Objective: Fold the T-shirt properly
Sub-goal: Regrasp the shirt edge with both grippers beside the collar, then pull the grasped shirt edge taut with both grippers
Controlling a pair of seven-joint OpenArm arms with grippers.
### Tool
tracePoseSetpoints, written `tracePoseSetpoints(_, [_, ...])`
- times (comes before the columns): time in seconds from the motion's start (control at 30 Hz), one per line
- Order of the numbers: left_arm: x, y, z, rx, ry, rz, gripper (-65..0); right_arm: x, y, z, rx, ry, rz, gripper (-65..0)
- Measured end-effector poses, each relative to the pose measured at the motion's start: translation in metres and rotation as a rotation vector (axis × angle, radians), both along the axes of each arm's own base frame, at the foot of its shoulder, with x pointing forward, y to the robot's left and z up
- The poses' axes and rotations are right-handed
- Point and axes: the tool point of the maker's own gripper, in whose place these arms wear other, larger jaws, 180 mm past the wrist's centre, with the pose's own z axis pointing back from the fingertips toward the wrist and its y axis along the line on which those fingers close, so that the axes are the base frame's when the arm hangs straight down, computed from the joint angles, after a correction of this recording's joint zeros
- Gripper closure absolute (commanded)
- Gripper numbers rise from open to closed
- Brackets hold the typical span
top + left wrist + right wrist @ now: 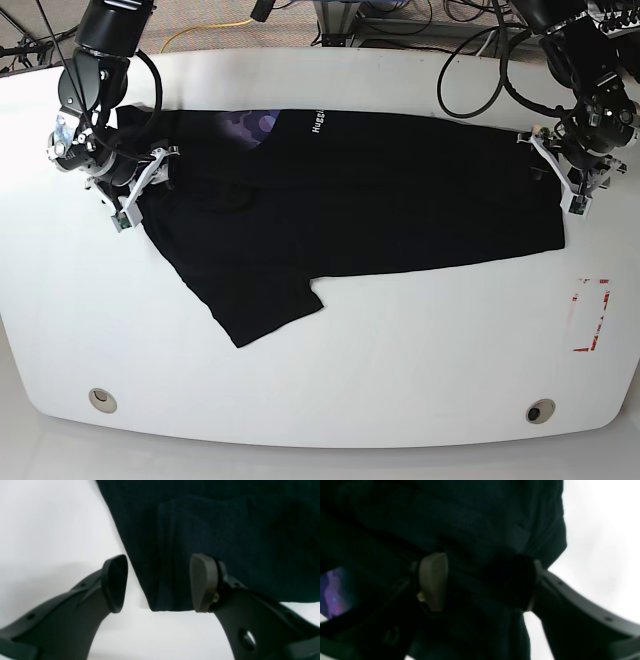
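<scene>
One T-shirt [380, 190] across table [330, 370]

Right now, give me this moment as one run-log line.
shirt: half-folded on table | left claw: open at corner | right claw: open over cloth

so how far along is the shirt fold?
Done: the T-shirt is folded lengthwise into a band on the table, one sleeve sticking out. In hand: nothing; the left gripper and right gripper are open at opposite ends. Left: tuck the sleeve, fold the band across.
</scene>
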Motion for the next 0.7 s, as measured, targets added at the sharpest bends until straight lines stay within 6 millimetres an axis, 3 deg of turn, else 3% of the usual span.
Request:
tracePoseSetpoints(0.3, [-0.001, 0.0, -0.001, -0.001, 0.003, 0.0, -36.8, 0.004, 0.001, 0.003, 0.006, -0.021, 0.0, -22.2])
tracePoseSetpoints(0.4, [-0.001, 0.0, -0.001, -0.001, 0.002, 0.0, -36.8, 0.005, 0.001, 0.002, 0.007, -0.019, -0.002, -13.6])
tracePoseSetpoints(0.47, [-0.001, 0.0, -0.001, -0.001, 0.002, 0.0, -36.7, 0.005, 0.001, -0.002, 0.017, -0.009, -0.007, -2.1])
tracePoseSetpoints(0.5, [-0.001, 0.0, -0.001, 0.0, 0.003, 0.0, -36.7, 0.004, 0.001, -0.005, 0.02, -0.001, -0.01, 0.0])
tracePoseSetpoints(0.7, [-0.001, 0.0, -0.001, 0.0, 0.003, 0.0, -36.7, 0.007, 0.002, -0.003, 0.026, -0.005, -0.01, 0.0])
